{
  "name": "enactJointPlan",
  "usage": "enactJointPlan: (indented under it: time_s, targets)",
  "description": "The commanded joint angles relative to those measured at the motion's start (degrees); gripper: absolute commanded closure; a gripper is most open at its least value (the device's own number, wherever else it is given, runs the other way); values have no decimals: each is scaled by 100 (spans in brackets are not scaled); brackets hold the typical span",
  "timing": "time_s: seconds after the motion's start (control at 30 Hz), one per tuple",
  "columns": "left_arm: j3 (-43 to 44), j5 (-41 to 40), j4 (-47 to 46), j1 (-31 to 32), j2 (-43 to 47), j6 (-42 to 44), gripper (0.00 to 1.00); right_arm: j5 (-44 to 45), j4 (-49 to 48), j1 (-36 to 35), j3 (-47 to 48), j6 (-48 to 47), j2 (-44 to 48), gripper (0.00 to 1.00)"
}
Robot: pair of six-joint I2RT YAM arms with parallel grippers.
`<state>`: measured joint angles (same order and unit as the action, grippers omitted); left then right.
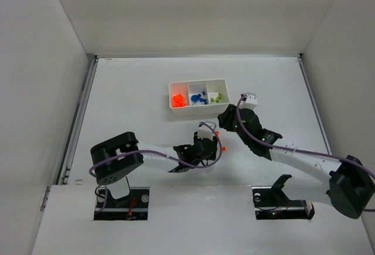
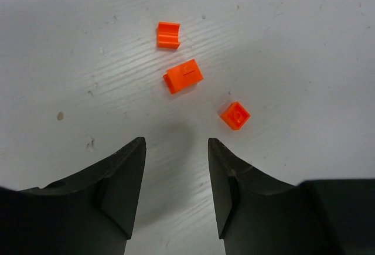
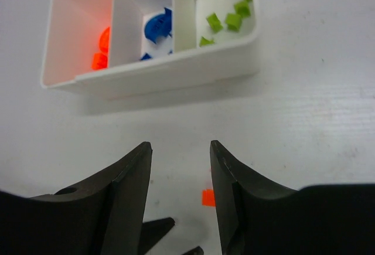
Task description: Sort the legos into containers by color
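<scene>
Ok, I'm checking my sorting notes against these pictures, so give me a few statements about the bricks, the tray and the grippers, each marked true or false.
1. Three orange bricks lie loose on the table ahead of the left gripper. True.
2. The left gripper holds an orange brick. False: its jaws stand open with nothing between them.
3. The green bricks sit in the middle compartment of the tray. False: they are in the right end compartment, and the blue bricks are in the middle.
4. The right gripper is open and empty. True.
</scene>
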<state>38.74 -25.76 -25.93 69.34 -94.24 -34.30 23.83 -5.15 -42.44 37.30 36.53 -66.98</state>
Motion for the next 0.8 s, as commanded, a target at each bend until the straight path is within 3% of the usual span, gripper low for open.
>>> enactJointPlan:
  time_s: [0.0,0.5,0.77]
  targets:
    - [493,-148,0,49,-252,126,56,192,-171,38,-572,380,544,49]
    - [1399,-668,493,-215,-1281,310,57,157,119,108,-1567,829,1486,48]
    - [1531,-623,537,-224,-1440,337,71,-2,-48,328,-1735,829,1486,48]
